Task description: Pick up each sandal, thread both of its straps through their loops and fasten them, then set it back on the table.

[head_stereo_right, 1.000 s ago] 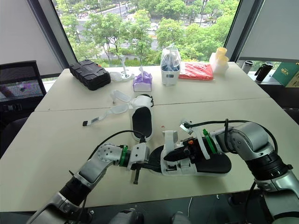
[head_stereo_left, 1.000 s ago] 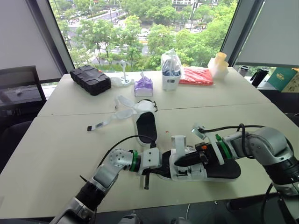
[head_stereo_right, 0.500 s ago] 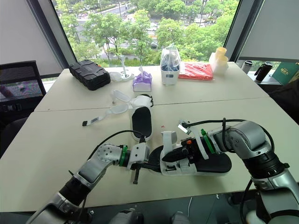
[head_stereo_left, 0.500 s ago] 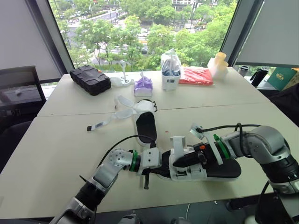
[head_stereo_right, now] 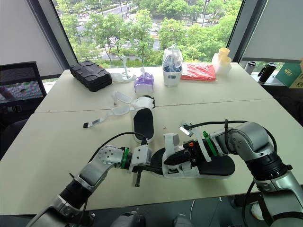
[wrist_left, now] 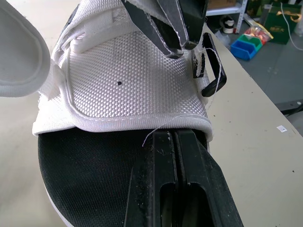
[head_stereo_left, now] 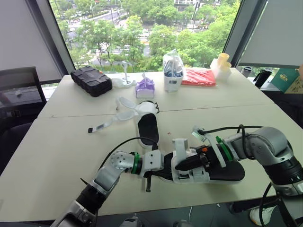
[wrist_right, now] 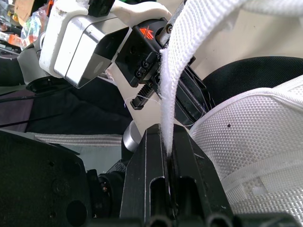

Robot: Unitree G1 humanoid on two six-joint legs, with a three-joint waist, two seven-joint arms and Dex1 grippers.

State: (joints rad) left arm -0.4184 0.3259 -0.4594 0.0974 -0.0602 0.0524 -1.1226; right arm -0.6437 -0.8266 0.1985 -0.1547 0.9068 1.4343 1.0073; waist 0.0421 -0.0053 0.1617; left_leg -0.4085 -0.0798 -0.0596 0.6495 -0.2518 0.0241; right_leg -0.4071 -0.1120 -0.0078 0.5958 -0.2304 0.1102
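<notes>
The near sandal (head_stereo_left: 222, 171) has a black sole and white mesh straps and lies by the table's front edge. My left gripper (head_stereo_left: 165, 171) is shut above its sole (wrist_left: 94, 175), at the edge of the mesh upper, seen close in the left wrist view. My right gripper (head_stereo_left: 187, 164) reaches in from the right and is shut on a white strap (wrist_right: 189, 56) over the mesh upper (wrist_left: 128, 80). A loose strap end (head_stereo_left: 180, 144) stands up above the toe. The second sandal (head_stereo_left: 147, 125) lies farther back at mid-table, its straps (head_stereo_left: 119, 115) undone and spread to the left.
Along the far side stand a black case (head_stereo_left: 92, 80), a purple pouch (head_stereo_left: 145, 88), a clear bag with a white and blue item (head_stereo_left: 173, 71), a red packet (head_stereo_left: 199, 76) and stacked cups (head_stereo_left: 221, 65). A chair (head_stereo_left: 19, 90) stands at the left.
My right gripper has edged slightly to the left with the strap in it. The left gripper and both sandals hold their places.
</notes>
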